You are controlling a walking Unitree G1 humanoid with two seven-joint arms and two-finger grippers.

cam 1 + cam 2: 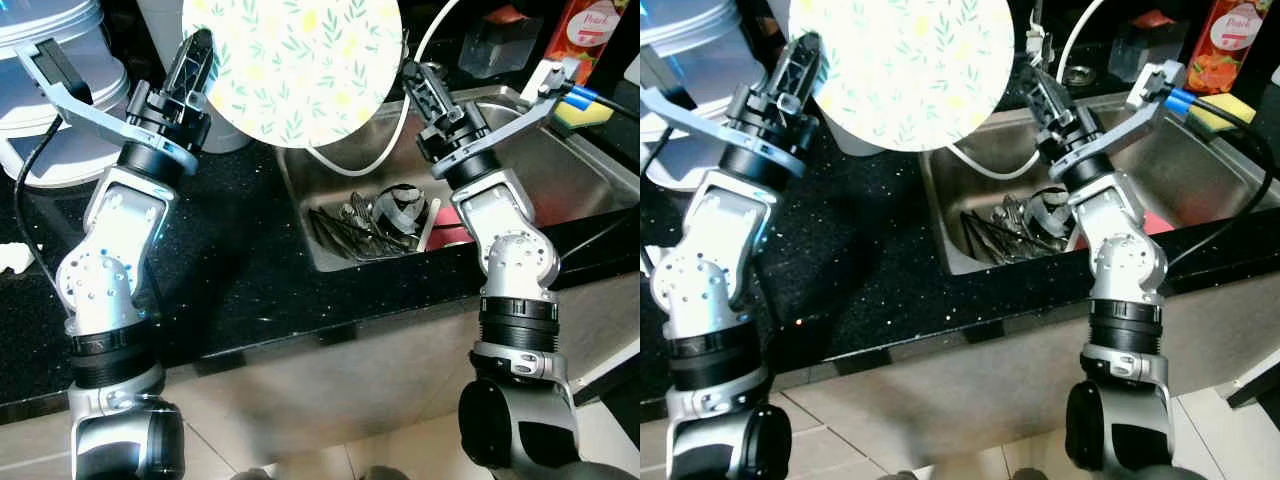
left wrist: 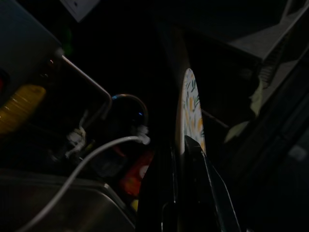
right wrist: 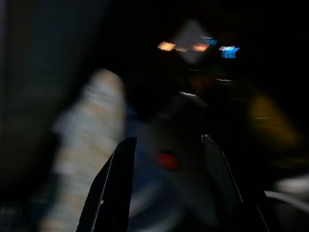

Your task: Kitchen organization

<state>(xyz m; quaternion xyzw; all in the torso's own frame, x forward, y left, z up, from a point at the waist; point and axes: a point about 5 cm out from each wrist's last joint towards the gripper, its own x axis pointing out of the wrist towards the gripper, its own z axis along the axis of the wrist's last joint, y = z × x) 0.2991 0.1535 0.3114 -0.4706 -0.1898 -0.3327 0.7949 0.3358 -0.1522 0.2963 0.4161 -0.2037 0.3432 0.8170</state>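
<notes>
While the left gripper [image 1: 197,58] pinches the left rim of the leaf-patterned plate [image 1: 295,60], held high over the counter [image 1: 230,270] beside the sink [image 1: 560,170], the right gripper [image 3: 166,159] moves empty, fingers seemingly apart. Keep the plate level and carry it slowly.

Sink [image 1: 560,170] set into counter [image 1: 230,270] right of centre, cutlery [image 1: 365,225] piled in its near-left corner; plate [image 1: 292,62] held up above the sink's left rim by left gripper [image 1: 197,55], right gripper [image 1: 420,85] just right of it; tubs [image 1: 55,95] far left on counter.
</notes>
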